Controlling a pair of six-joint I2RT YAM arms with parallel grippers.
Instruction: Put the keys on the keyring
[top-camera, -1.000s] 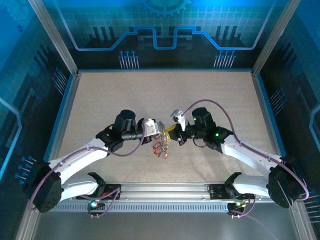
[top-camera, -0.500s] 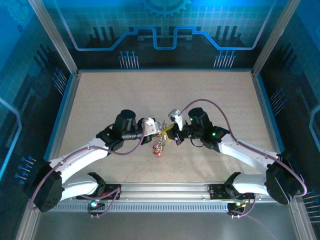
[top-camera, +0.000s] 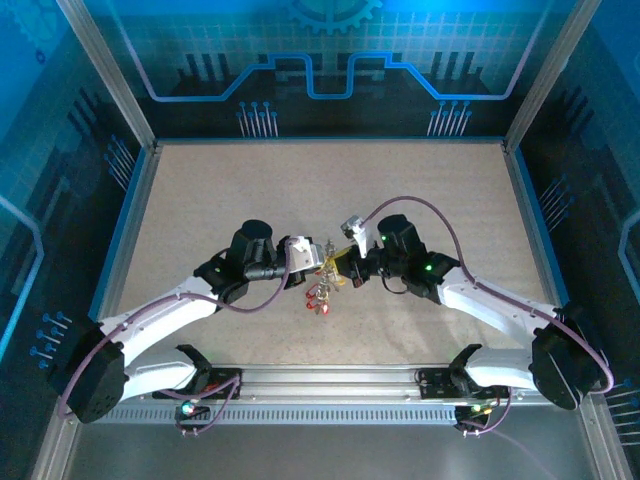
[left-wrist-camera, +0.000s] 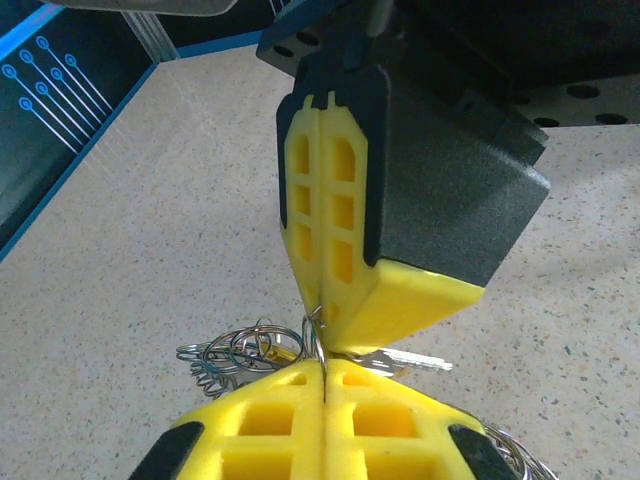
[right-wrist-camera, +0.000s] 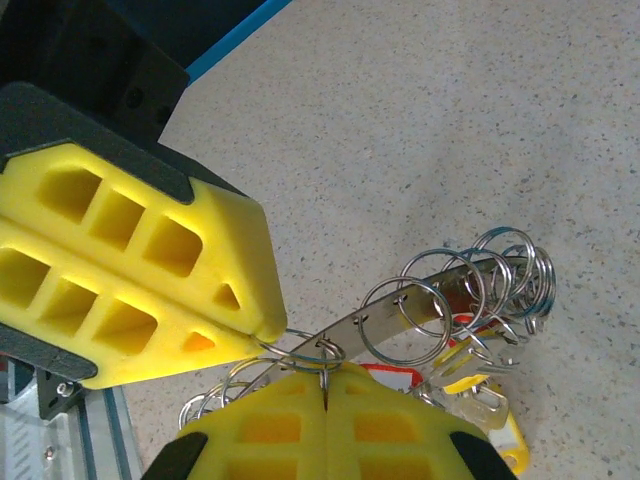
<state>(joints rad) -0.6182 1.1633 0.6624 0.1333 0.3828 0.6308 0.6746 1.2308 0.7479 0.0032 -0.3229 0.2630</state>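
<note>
1. Right arm has edged slightly left since a second ago. The left arm has barely moved, and the hanging keys (top-camera: 319, 296) stayed in about the same place.
2. Left tool (top-camera: 324, 262) and right tool (top-camera: 346, 266) are both pressed together, tips touching mid-worktop (top-camera: 250, 190). Each pinches wire at the edge of the keyring (right-wrist-camera: 380, 308); can't tell which wire.
3. Keyring is held off the worktop, with split rings (right-wrist-camera: 505, 270) strung along it and red and yellow key heads hanging below.
4. My read of the step: threading a key's ring on. Next move: feed it along the band with the left grip kept firm while the right regrips.
</note>
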